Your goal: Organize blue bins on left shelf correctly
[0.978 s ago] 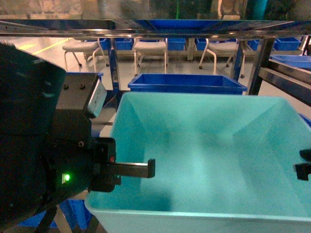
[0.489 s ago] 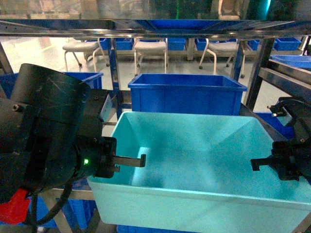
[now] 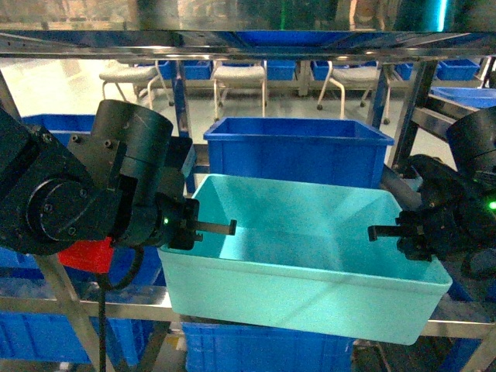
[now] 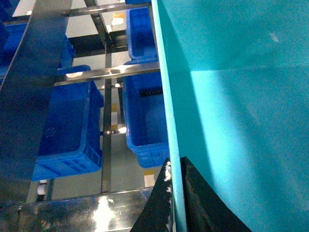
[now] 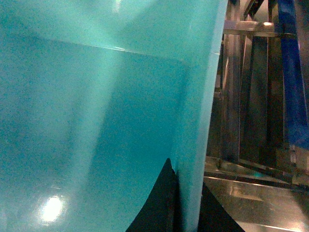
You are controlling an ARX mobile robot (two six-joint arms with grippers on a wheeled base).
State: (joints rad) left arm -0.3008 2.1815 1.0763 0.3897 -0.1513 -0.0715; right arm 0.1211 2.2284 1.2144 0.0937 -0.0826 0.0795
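A light turquoise blue bin [image 3: 302,256] fills the middle of the head view, tilted, its base over the front beam of the steel left shelf [image 3: 93,298]. My left gripper [image 3: 203,226] is shut on the bin's left wall, one finger inside, one outside. My right gripper [image 3: 391,232] is shut on the right wall the same way. In the left wrist view the bin's rim [image 4: 169,121] runs between the black fingers [image 4: 195,198] of the gripper [image 4: 175,193]. The right wrist view shows the bin wall [image 5: 200,121] pinched in my gripper [image 5: 186,203].
A dark blue crate [image 3: 298,151] stands right behind the turquoise bin. More dark blue crates [image 4: 67,130] sit on lower levels and at the left. A shelf beam [image 3: 248,43] crosses overhead. A steel upright [image 3: 415,101] stands at the right. White chairs [image 3: 240,77] are far behind.
The bin has moved away from the camera and lower, toward the shelf, held by both grippers. Both arms have stretched forward with it.
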